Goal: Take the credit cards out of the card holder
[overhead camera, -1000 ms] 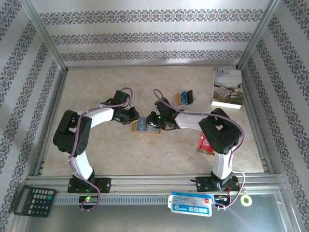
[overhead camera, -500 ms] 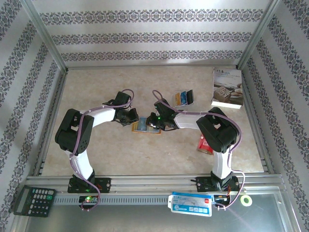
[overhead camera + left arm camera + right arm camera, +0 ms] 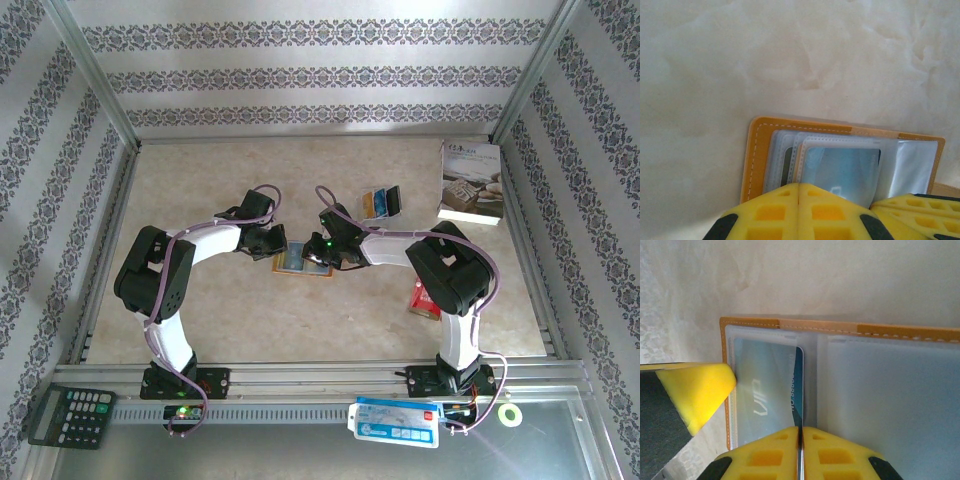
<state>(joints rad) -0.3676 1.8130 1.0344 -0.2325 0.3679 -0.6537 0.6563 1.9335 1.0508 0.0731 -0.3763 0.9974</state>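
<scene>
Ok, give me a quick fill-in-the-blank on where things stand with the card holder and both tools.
1. The card holder is ___, not closed, its clear sleeves showing.
2. The right tool is shut on a blue card printed ___.
3. The left tool is ___, at the card holder's edge.
4. On the table, the white book lies in the far ___ corner.
Missing words: open; VIP; shut; right.

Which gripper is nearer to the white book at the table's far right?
Right. The right gripper, pinching a card at the card holder, lies left of the book; the left gripper is farther left, at the holder's left edge.
</scene>
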